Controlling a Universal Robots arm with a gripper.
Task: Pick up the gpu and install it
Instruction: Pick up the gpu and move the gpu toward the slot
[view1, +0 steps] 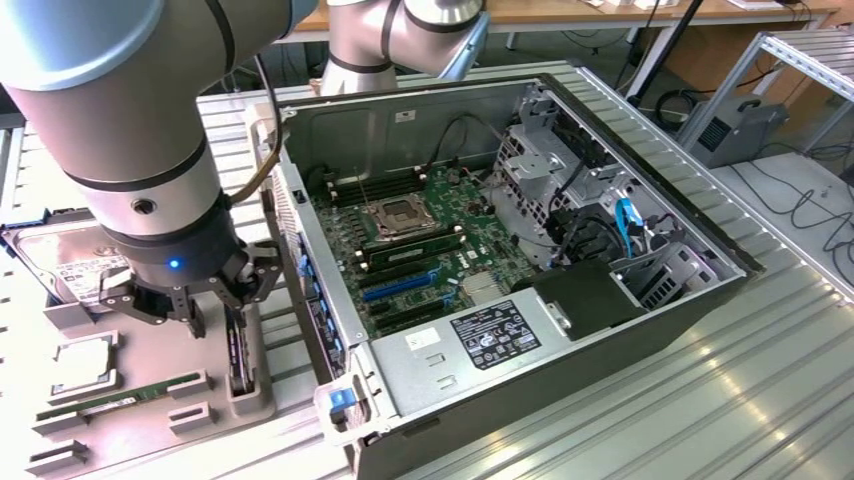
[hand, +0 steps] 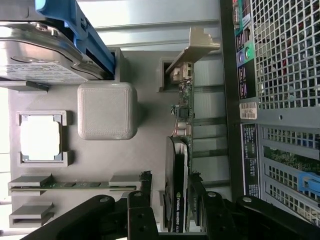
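Waiting gpu: the gpu (hand: 181, 165) stands on its long edge in a slot of the grey parts tray (hand: 150, 125), just beside the open computer case (view1: 387, 125); it is not yet lifted.
Look of the card: a thin dark board with a black face bearing pale lettering, a green edge, and a silver bracket (hand: 192, 47) at the end away from the gripper.
Gripper: the gripper (hand: 170, 180) straddles the card's near end, jaws released, one finger to each face; whether a pad touches, I cannot tell.
Done so far: by my reading, only the approach, with nothing grasped.
Left: the lift and the seating; the blue slots (view1: 400, 287) on the motherboard (view1: 454, 195) look bare.
Tray neighbours: hard drive (hand: 40, 50), processor (hand: 41, 137) and RAM stick (hand: 75, 185), each in its own recess.
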